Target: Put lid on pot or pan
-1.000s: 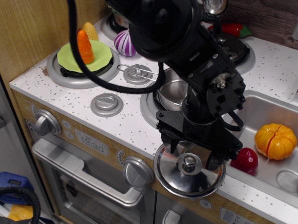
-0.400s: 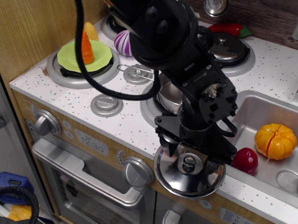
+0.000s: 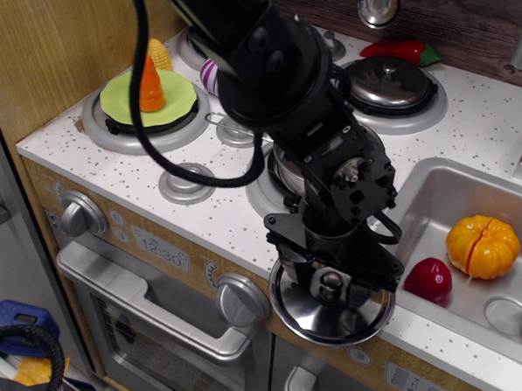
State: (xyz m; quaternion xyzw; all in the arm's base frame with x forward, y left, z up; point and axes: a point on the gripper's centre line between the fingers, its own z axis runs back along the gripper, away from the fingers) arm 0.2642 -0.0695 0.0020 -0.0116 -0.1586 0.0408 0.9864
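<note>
The round steel lid [image 3: 329, 315] with a small steel centre knob [image 3: 331, 287] lies flat at the front edge of the counter, overhanging it slightly. My gripper [image 3: 333, 276] is directly over it. Its fingers [image 3: 294, 269] stand on either side of the knob, and the jaws look open with a gap to the knob. The steel pot [image 3: 282, 169] sits on the front middle burner behind my gripper, mostly hidden by the arm. Its thin wire loop handle [image 3: 223, 119] points left.
A domed steel lid with a dark knob [image 3: 386, 82] covers the back burner. A green plate [image 3: 152, 98] with a carrot and corn is at left, and a grey disc [image 3: 185, 183] lies in front. The sink [image 3: 436, 192] holds an orange pumpkin [image 3: 482, 245] and a red fruit [image 3: 432, 279].
My gripper has come down and slightly left over the lid, its fingers now lower beside the knob. The arm hides more of the pot. The lid has not moved.
</note>
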